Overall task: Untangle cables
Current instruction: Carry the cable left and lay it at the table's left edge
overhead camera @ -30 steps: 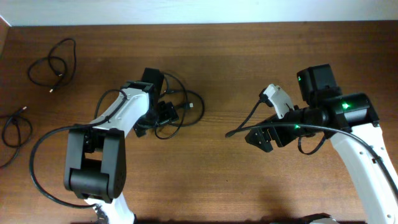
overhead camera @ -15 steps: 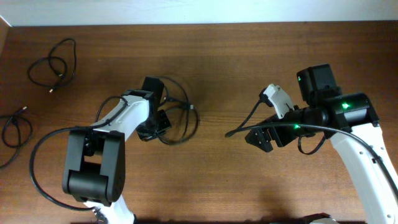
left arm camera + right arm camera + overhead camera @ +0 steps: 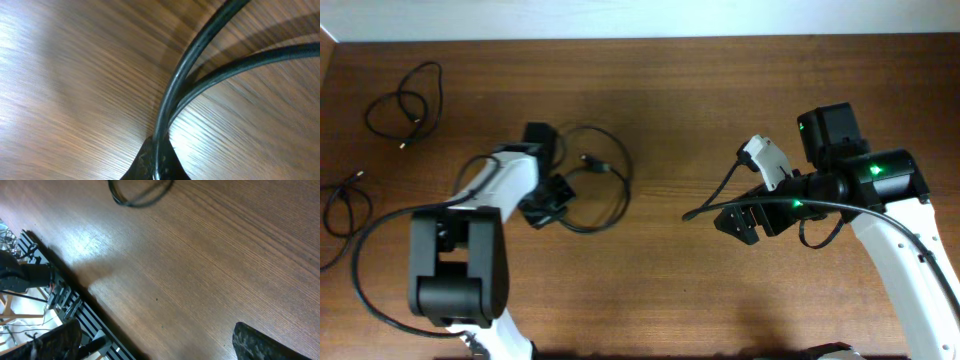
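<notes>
A looped cable (image 3: 172, 87) is pinched in the jaws of the left gripper (image 3: 157, 162); those of the right gripper (image 3: 740, 222) are spread wide.

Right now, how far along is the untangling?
Done: two cables lie apart at the left, one far cable and one edge cable. In hand: the left gripper is shut on the third cable, a loose loop in the middle. Left: lay that loop out clear. The right gripper is open, holding nothing.
</notes>
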Available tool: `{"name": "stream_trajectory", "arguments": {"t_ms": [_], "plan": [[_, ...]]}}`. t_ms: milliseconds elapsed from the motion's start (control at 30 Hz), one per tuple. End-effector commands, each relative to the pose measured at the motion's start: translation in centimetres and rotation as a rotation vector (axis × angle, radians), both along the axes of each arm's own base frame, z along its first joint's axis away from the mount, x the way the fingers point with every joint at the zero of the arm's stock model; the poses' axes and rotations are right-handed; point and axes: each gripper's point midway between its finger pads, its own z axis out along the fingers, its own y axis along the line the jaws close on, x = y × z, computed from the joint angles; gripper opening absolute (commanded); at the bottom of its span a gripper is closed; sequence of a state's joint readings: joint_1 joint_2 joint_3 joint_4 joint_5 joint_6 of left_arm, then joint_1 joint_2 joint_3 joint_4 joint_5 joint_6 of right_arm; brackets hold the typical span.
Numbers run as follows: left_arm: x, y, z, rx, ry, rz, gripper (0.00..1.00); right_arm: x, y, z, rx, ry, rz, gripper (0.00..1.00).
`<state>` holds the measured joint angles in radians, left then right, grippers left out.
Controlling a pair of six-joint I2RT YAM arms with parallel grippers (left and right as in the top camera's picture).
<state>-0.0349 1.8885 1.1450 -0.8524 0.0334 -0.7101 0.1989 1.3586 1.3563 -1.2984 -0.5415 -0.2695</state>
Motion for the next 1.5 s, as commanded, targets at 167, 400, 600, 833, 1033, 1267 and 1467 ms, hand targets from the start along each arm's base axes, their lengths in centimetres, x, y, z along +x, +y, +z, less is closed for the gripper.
{"name": "stream_trajectory", "arguments": {"t_ms": [167, 400, 600, 833, 1033, 1267, 1467], "plan": [[-2.5, 9.2, -1.0, 0.026, 0.062, 0.333, 0.00, 0.0, -0.1, 0.1, 0.000, -0.007, -0.001, 0.95], [-5.4, 16.1, -1.0, 0.017, 0.070, 0.582, 0.00, 0.0, -0.1, 0.1, 0.000, -0.008, -0.001, 0.95], [-9.1, 21.4, -1.0, 0.008, 0.074, 0.797, 0.00, 0.1, -0.1, 0.1, 0.001, -0.011, -0.001, 0.95], [-12.1, 24.6, -1.0, -0.045, 0.046, 0.977, 0.08, 0.0, -0.1, 0.1, 0.001, -0.009, -0.001, 0.95], [-11.8, 24.4, -0.9, -0.133, 0.005, 0.972, 0.00, 0.1, -0.1, 0.1, 0.001, -0.010, -0.001, 0.95], [-10.7, 23.7, -0.9, -0.129, -0.013, 0.831, 0.00, 0.0, -0.1, 0.1, 0.001, -0.009, -0.001, 0.95], [-7.8, 22.1, -0.8, -0.153, -0.076, 0.642, 0.00, 0.0, -0.1, 0.1, 0.001, -0.009, -0.001, 0.95]]}}
